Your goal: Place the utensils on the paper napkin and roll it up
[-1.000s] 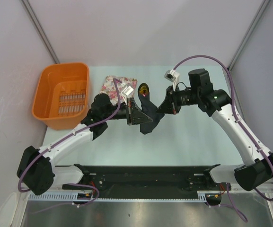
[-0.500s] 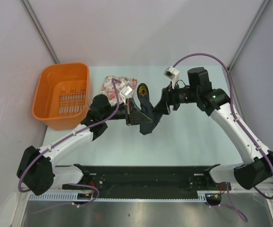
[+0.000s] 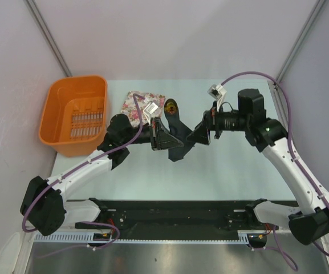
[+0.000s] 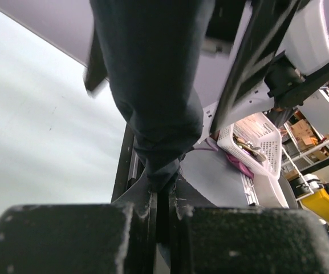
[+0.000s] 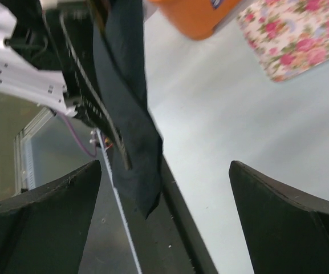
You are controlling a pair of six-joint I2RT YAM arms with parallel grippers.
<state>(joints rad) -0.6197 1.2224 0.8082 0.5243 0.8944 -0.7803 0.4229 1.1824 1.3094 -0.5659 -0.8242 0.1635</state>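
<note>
Your left gripper (image 4: 163, 208) is clamped on the paper napkin (image 4: 153, 74). The left wrist view shows the two matte, rough black pads (image 4: 67, 240) squeezed together with a thin pinch of black paper between them. Beyond that pinch the sheet balloons into a soft, rounded tube with a crumpled tail.

From the top view you only get a dark, creased strip (image 3: 178, 137) running out from the left gripper (image 3: 169, 138). That view does show the utensils (image 3: 171, 107): a shiny gold rounded head pokes out at the napkin's far end, just beside the pink floral cloth (image 3: 144, 105). The handle is hidden.

Your right gripper (image 3: 198, 136) sits just beside the napkin's right edge. Its wrist view shows the right gripper (image 5: 164, 165) spread wide and gripping nothing, with the napkin (image 5: 124, 114) ahead as a flat, folded black band.

Further out are the smooth pale tabletop (image 3: 227, 165) and the orange plastic basket (image 3: 76, 114).
</note>
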